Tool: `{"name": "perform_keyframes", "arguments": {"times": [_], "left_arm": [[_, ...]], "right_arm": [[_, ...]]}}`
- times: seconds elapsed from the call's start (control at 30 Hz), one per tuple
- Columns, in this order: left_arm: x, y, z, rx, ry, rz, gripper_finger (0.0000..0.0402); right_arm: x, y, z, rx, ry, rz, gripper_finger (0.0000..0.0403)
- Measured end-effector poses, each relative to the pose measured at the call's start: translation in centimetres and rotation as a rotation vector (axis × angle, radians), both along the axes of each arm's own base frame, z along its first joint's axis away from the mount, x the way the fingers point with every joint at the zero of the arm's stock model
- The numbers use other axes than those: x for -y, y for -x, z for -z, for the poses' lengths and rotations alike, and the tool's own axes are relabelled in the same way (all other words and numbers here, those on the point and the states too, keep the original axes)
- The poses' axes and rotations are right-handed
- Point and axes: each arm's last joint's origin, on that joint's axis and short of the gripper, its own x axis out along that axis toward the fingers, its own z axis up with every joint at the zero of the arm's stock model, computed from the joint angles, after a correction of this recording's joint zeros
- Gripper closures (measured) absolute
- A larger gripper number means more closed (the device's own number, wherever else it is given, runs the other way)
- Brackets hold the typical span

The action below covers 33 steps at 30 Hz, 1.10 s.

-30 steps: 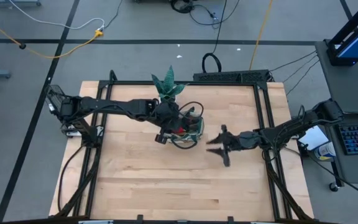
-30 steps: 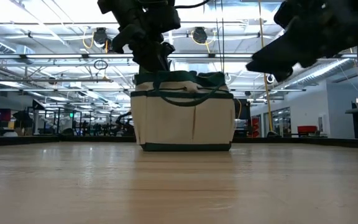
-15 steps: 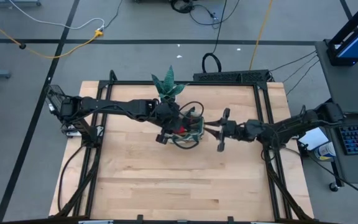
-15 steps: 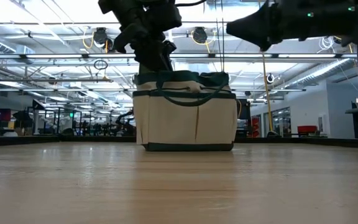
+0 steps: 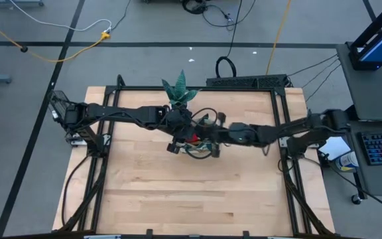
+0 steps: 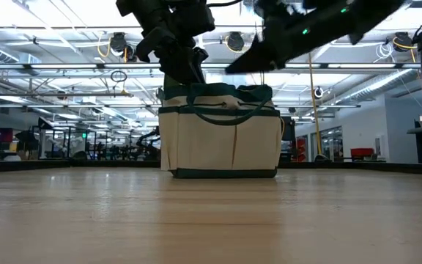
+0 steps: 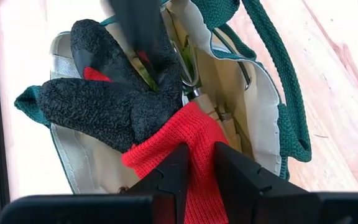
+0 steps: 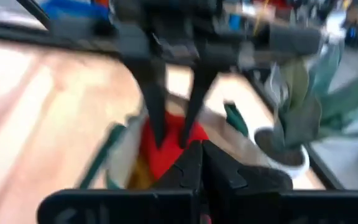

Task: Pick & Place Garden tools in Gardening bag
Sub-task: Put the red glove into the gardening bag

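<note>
The gardening bag (image 5: 203,145) (image 6: 218,132) stands upright near the table's middle. A red-and-black glove (image 7: 123,106) lies across its open mouth, with metal, wooden-handled garden tools (image 7: 197,93) inside beneath it. My left gripper (image 7: 201,165) points down over the bag, slightly open, its fingertips at the glove's red cuff (image 7: 194,134). My right gripper (image 8: 201,163) (image 5: 212,133) is shut and reaches in level from the table's right, its tips (image 7: 142,37) over the glove's black fingers. My left gripper comes from above, pointing down, with the red cuff (image 7: 199,140) showing in the narrow gap between its fingertips. Whether the fingers touch the cuff, I cannot tell. The glove rests on the bag's rim and contents. My right gripper's shut tips are over the glove's black part (image 7: 157,68); whether they touch it, I cannot tell.
A green spiky plant (image 5: 180,89) in a white pot (image 8: 284,152) stands just behind the bag toward the far edge. The bag's green loop handles (image 7: 278,74) hang over its sides. Bare wooden tabletop (image 5: 178,192) lies toward the near edge.
My right gripper has swung from the table's right side toward the bag, turned to point at it, and shut; it now reaches over the bag's mouth. The bag has shifted very slightly.
</note>
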Motion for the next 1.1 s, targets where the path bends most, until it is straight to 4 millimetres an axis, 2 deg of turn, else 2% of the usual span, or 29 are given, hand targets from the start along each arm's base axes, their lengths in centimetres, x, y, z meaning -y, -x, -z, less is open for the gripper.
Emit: {"name": "perform_keyframes", "arguments": {"times": [0.2, 0.4, 0.57, 0.9, 1.1], "left_arm": [[0.0, 0.0, 0.0, -0.001, 0.003, -0.003, 0.0321], [0.0, 0.0, 0.0, 0.001, 0.021, -0.052, 0.0321], [-0.1, 0.0, 0.0, -0.001, -0.011, -0.102, 0.0321], [-0.2, 0.0, 0.0, -0.004, -0.015, -0.115, 0.0321], [-0.2, 0.0, 0.0, -0.003, -0.009, -0.132, 0.0321]], "right_arm": [[2.5, -2.0, 1.8, -0.109, -0.058, 0.092, 0.0402], [4.0, -1.5, 3.3, -0.243, -0.177, 0.097, 0.0402], [3.8, -0.7, 3.5, -0.332, -0.185, 0.098, 0.0403], [3.4, -0.2, 4.2, -0.415, -0.295, -0.025, 0.0403], [3.0, 0.2, 4.8, -0.482, -0.279, -0.075, 0.0403]]}}
